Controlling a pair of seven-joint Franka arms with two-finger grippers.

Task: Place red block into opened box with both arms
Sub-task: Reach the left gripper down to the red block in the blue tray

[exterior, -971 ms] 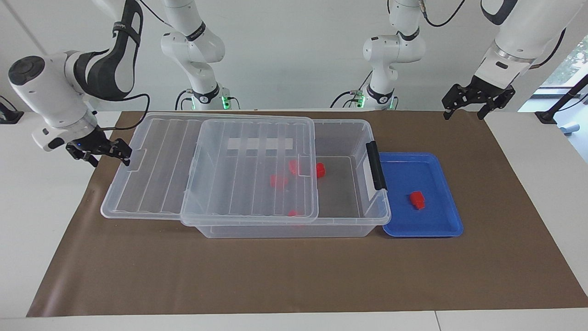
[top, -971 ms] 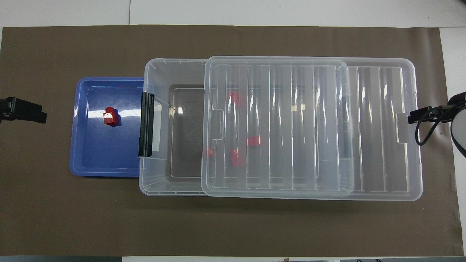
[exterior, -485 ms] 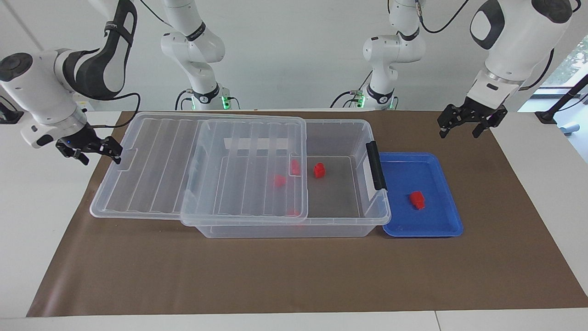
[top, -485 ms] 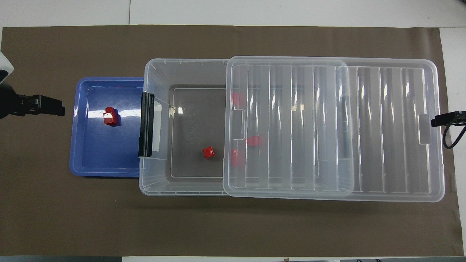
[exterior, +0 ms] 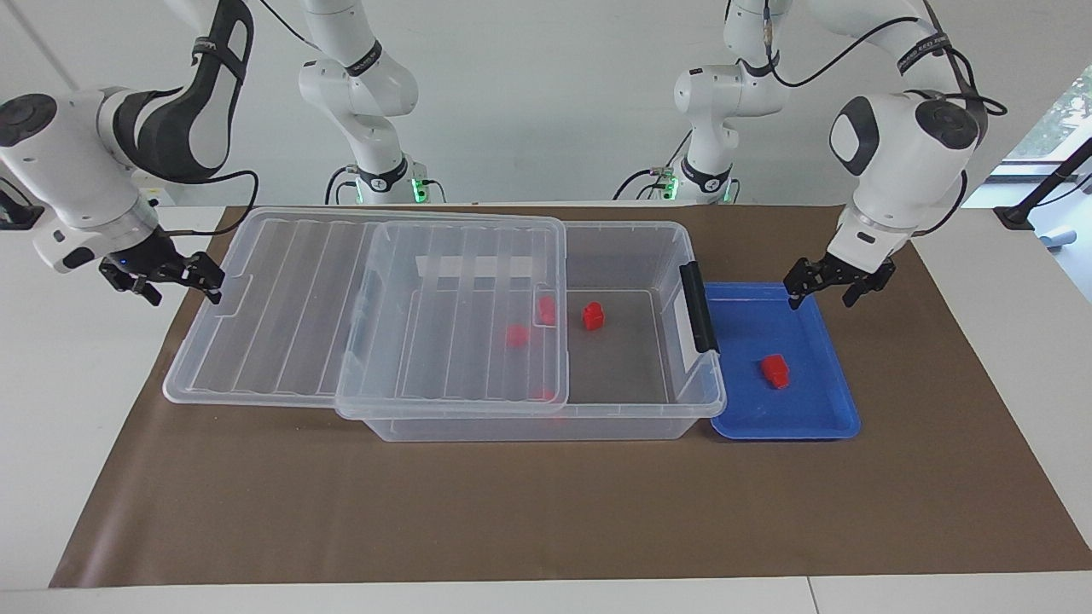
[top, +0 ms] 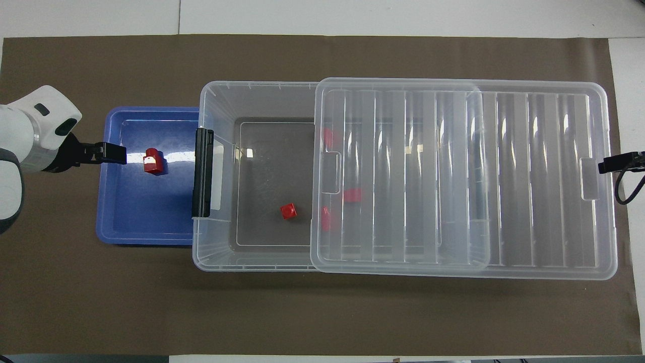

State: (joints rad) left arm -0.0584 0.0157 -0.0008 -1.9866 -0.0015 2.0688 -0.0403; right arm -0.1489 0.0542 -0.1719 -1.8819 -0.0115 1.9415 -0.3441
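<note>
The clear box (exterior: 631,230) (top: 242,85) stands mid-table, its ribbed lid (exterior: 281,315) (top: 529,176) slid partway off toward the right arm's end. One red block (exterior: 775,369) (top: 152,161) lies in the blue tray (exterior: 819,426) (top: 116,232). Another red block (exterior: 592,315) (top: 288,211) lies on the uncovered box floor, and more show through the lid. My left gripper (exterior: 823,294) (top: 121,153) hangs open over the tray's edge, beside the tray's block. At the lid's outer end, my right gripper (exterior: 175,281) (top: 604,165) stands open against the rim.
A black latch (exterior: 698,307) (top: 202,171) sits on the box's end next to the tray. Brown paper (exterior: 546,512) covers the table. The lid overhangs the box and rests level on its rim.
The lid slid farther toward the right arm's end, with the right gripper moving along, and uncovered one red block. The left gripper came down and over the tray's edge.
</note>
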